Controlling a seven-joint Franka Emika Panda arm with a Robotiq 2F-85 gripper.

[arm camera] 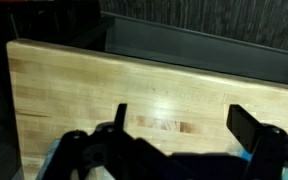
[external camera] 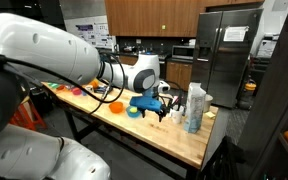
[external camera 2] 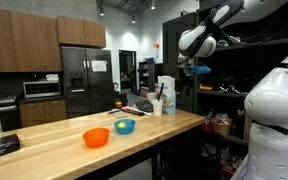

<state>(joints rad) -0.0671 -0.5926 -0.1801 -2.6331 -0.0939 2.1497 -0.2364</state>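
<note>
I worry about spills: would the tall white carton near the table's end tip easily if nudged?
Probably: the tall white carton stands upright and looks narrow for its height, so a high push could topple it. It looks like cardboard, so likely light, though its fill is hidden. Smaller containers stand close beside it and might fall too.

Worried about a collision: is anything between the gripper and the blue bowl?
Nothing visible does. The gripper hangs open over the table, the blue bowl close by; the white carton and cup stand on its far side.
</note>
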